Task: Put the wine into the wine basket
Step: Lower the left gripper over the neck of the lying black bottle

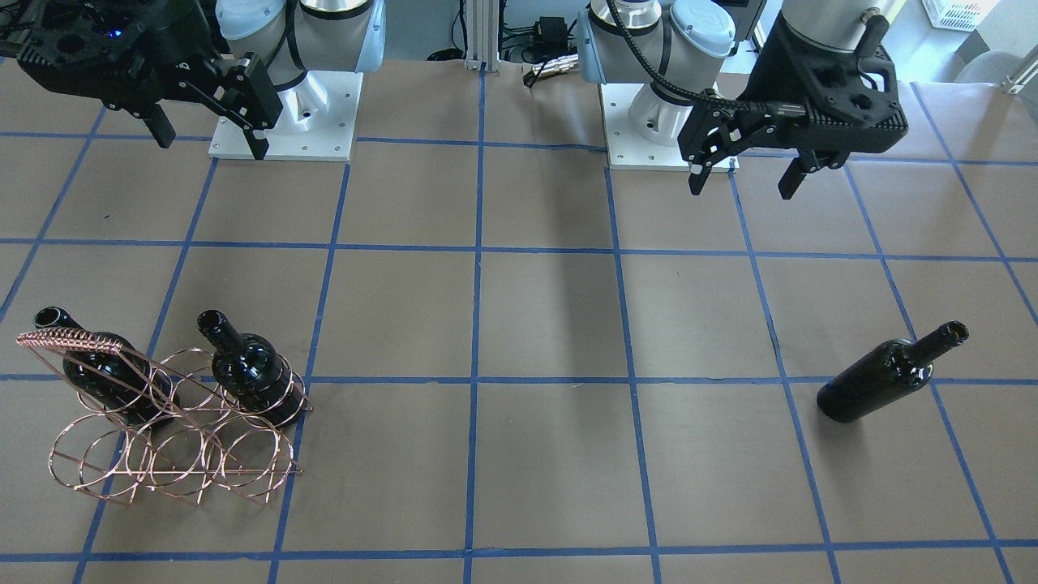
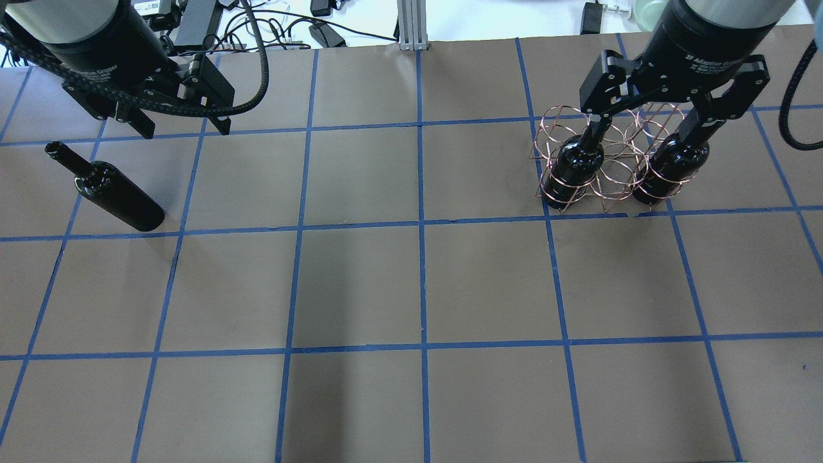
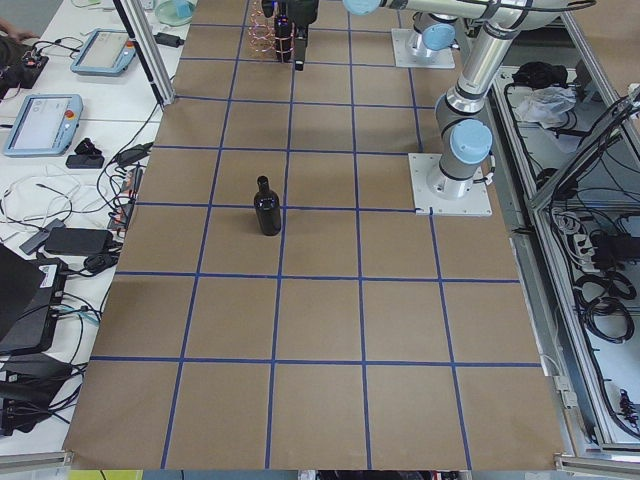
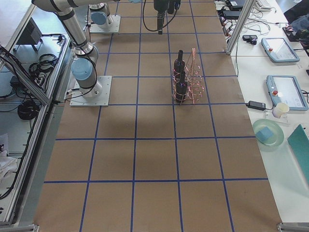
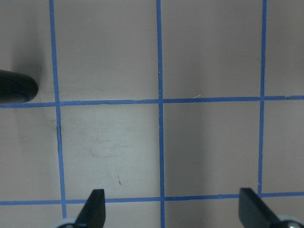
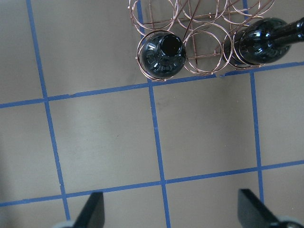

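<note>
1. The wine (image 1: 888, 375) stands upright and alone on the counter (image 1: 551, 324), on the robot's left side, well apart from the wine basket (image 1: 178, 454).
2. The left end effector (image 1: 742, 188) hangs above the counter, nearer the robot's base than the wine and clear of it. Its wrist view shows only a dark edge of the bottle at the left margin.
3. Its fingers are spread wide and hold nothing.
4. The wine basket sits far off on the robot's right side, with a second bottle (image 1: 251, 369) and a third bottle (image 1: 97, 365) standing in its rings.
5. The right end effector (image 1: 211, 138) is raised near the base, spread wide and empty.
</note>
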`<state>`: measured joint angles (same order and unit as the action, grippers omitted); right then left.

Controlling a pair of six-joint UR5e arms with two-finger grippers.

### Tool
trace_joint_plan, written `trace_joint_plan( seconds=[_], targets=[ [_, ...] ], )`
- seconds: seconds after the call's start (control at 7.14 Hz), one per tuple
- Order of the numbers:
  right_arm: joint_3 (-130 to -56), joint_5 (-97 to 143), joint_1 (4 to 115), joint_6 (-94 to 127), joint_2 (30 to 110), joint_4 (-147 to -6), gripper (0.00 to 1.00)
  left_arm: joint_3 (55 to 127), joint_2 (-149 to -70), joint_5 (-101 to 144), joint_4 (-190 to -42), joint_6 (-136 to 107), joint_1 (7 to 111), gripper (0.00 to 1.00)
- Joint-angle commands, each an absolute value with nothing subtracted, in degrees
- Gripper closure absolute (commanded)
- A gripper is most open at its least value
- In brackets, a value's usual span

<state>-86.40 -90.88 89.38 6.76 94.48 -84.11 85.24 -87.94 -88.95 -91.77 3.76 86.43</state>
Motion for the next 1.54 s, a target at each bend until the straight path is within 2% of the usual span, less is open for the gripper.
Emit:
trace_joint_plan(
  seconds=[0.0,0.14,0.42,0.7,1.12,1.26,1.4],
  targets=[
    [-86.4,-91.1,89.3,6.7,94.5,-84.1,0.00,84.5,-87.8,-93.4,-91.2,6.2,81.5,0.00],
    [-86.4,-91.1,89.3,6.7,94.6,-84.1,0.00,84.3,-87.9,-93.1,-90.9,10.4,79.0,0.00],
    [-86.4,-91.3,89.4,6.7,94.6,-84.1,0.00,84.9,-88.7,-87.8,-91.2,21.6,67.0,0.00],
    [-86.4,-91.4,89.3,6.7,94.7,-84.0,0.00,85.1,-92.3,-87.8,-90.4,35.5,57.8,0.00],
    [-86.5,-91.4,89.3,6.7,94.9,-83.8,0.00,90.4,-99.6,-83.3,-80.0,39.1,57.0,0.03],
    [-86.5,-91.4,89.3,6.7,94.9,-83.8,0.00,91.6,-101.2,-82.8,-72.6,39.1,57.1,0.02],
    [-86.5,-91.4,89.3,6.7,95.0,-83.8,0.00,92.4,-101.7,-83.3,-72.0,39.4,57.2,0.03]
  ],
)
